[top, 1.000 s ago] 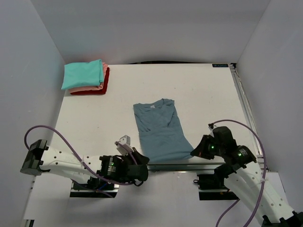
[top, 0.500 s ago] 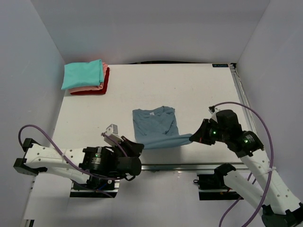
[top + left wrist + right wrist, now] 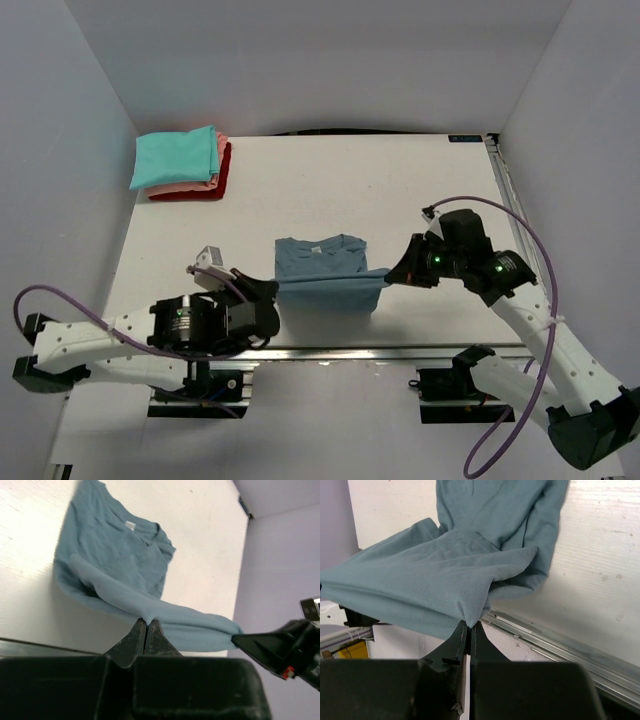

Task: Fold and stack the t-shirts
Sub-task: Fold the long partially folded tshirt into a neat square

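Looking down from the top camera, you see the slate-blue t-shirt (image 3: 322,258) near the front middle of the bench (image 3: 420,190), its collar end lying flat and its near end lifted. Your left claw (image 3: 272,290) pinches that end's left corner and your right claw (image 3: 392,275) pinches the right corner, so the cloth hangs stretched between them. Well apart, in the far left corner, sits the folded stack (image 3: 180,165): teal on top, salmon-pink under it, red at the bottom.

On the left wrist camera, your claw's fingers press together on a thin fold of the blue cloth. Beyond them the shirt lies with its white neck tag (image 3: 130,525) showing, and the right claw's tip holds the far end of the lifted edge.

On the right wrist camera, the fingers are closed on a bunched corner of the shirt, which drapes down to the bench beside the metal rail (image 3: 555,642) at its near edge.
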Robot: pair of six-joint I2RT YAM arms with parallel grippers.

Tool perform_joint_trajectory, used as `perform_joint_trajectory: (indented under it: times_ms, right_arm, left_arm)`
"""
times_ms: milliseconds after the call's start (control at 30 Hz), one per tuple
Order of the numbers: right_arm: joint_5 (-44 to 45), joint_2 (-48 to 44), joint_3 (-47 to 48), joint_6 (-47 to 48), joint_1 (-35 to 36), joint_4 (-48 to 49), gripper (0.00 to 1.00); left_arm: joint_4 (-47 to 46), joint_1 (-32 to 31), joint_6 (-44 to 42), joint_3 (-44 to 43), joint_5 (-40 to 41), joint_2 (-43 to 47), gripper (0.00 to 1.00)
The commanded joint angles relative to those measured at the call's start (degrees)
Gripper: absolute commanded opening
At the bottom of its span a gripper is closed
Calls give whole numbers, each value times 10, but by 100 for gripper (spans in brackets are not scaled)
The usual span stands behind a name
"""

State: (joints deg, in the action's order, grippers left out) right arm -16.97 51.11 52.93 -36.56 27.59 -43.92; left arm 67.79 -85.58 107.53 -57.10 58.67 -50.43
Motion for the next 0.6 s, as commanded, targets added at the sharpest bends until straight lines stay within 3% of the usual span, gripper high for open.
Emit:
perform_joint_trajectory:
  times_ms: [0,167,300,567]
  right_arm:
    - [63,19,24,35,-9,11,0]
    - [62,46,33,44,-9,29,0]
    - [72,71,44,52,-9,38,0]
    - [75,129,60,70,-9,65,0]
  left_arm:
    - [-9,108,-136,4,11,22,0]
    - [-99,247,-309,-12,-96,-28,0]
    - [-153,341,-376,1,-162,-45,0]
    - [-209,443,-463,3,-239,-93,0]
